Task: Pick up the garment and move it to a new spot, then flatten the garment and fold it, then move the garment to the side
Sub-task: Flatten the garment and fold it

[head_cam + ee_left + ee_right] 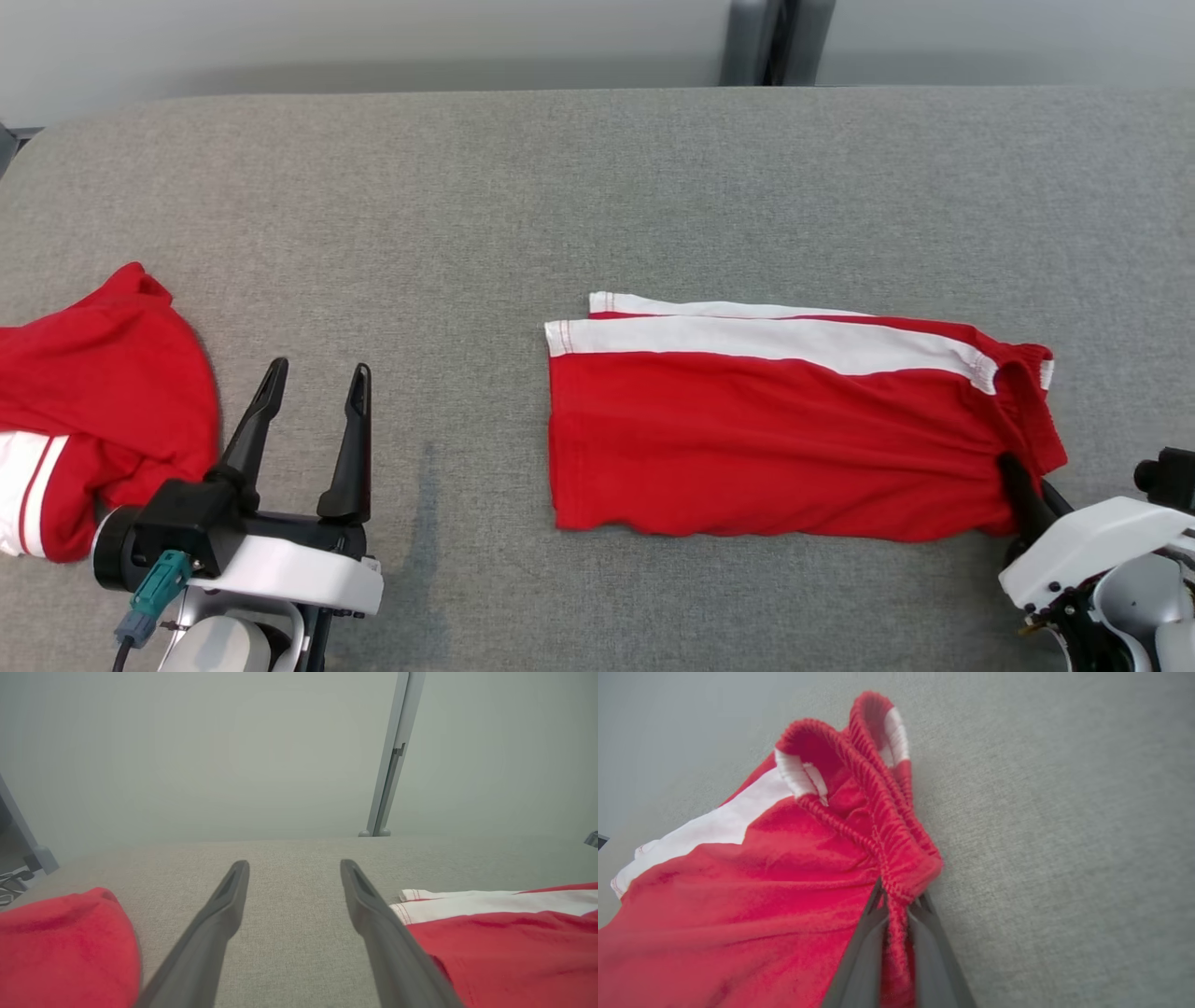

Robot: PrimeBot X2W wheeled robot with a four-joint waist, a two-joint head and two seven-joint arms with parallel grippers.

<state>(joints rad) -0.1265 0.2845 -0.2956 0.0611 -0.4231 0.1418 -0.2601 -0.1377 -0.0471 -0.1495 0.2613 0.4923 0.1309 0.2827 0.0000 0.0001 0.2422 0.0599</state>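
Observation:
The garment, red shorts with a white side stripe, lies folded flat at the middle right of the grey table. My right gripper is shut on the near corner of its elastic waistband, with the bunched red fabric pinched between the two fingers. My left gripper stands open and empty at the lower left, between the two red cloths. In the left wrist view the shorts' hem lies just right of the left gripper.
A second red garment with a white panel lies crumpled at the table's left edge, close to my left gripper, and shows in the left wrist view. Grey table surface stretches to a pale wall with a vertical post.

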